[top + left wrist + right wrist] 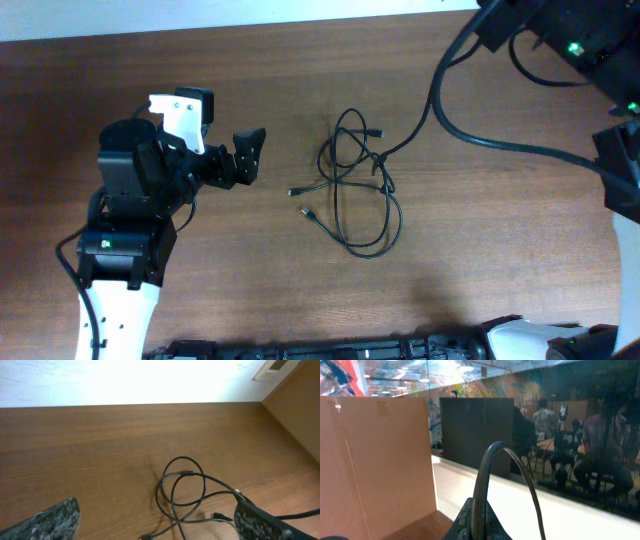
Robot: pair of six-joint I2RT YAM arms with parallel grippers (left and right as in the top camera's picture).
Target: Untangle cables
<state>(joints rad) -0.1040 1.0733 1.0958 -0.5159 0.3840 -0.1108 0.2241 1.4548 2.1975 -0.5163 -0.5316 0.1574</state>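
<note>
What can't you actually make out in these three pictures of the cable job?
- Overhead: which strand of the cables lies over which at the knot; they are too thin to tell.
- Left wrist: the cables' lower part, cut off by the bottom edge and partly behind a finger of the left gripper.
- Right wrist: the rest of the bundle, since the camera faces away; only the black cable arching up from the shut right gripper is in view.

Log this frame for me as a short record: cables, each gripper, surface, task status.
cables: thin black cords with small plug ends, one loosely tangled bundle lying mid-table
left gripper: open, jaws toward the bundle, not touching it
right gripper: shut on a cord, aimed away from the bundle
surface: brown wooden table
status: not yet untangled
</note>
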